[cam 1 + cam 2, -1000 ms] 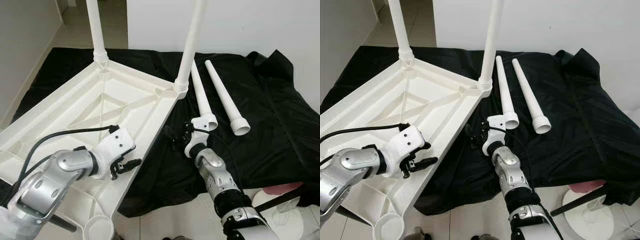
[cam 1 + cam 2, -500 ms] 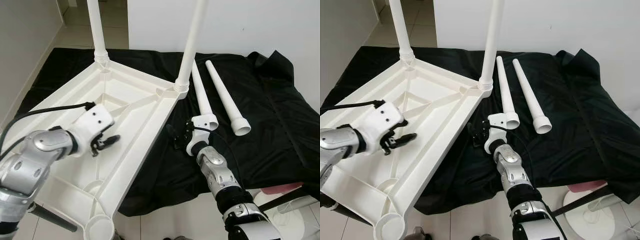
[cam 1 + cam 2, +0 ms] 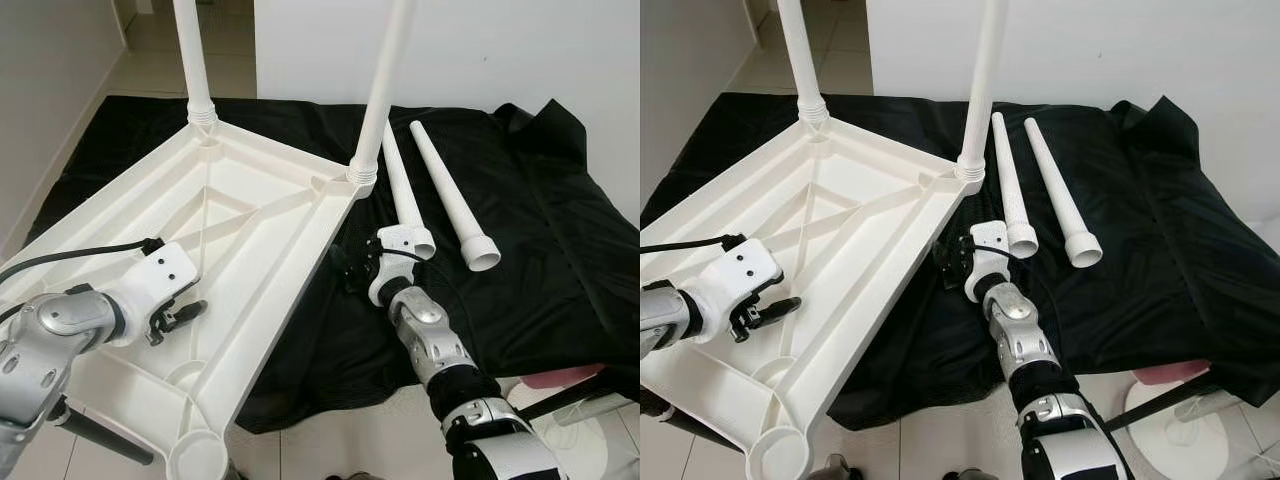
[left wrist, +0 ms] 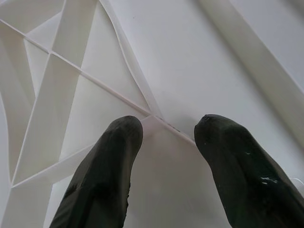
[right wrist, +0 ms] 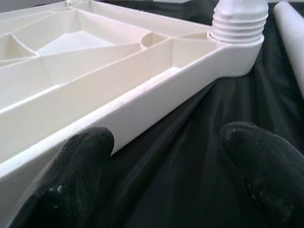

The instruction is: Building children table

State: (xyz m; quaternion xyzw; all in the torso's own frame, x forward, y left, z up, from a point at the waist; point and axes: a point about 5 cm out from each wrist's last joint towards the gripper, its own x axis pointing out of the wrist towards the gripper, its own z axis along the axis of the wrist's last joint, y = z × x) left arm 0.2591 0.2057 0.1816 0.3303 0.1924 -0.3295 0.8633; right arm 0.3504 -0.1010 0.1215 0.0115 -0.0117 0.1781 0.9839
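The white plastic table top (image 3: 250,215) lies upside down on a black cloth (image 3: 540,250). Two white legs (image 3: 190,60) (image 3: 385,80) stand screwed into its far corners. Two loose legs (image 3: 400,190) (image 3: 452,205) lie side by side on the cloth to the right. My left gripper (image 3: 178,316) hovers open over the ribbed underside near the front left, its fingers (image 4: 109,161) just above a rib crossing. Low over the cloth, my right gripper (image 3: 345,272) is open beside the table's right rim (image 5: 142,90), with the far right leg socket (image 5: 237,23) ahead of it.
An empty round leg socket (image 3: 197,455) sits at the table's near corner. A black rod (image 3: 100,440) sticks out under the table at the front left. A pink and white object (image 3: 570,400) stands on the tiled floor at the lower right. White walls close the back and left.
My left gripper has travelled from the table's right rim across the underside toward the near left. The right gripper has edged slightly forward along the rim.
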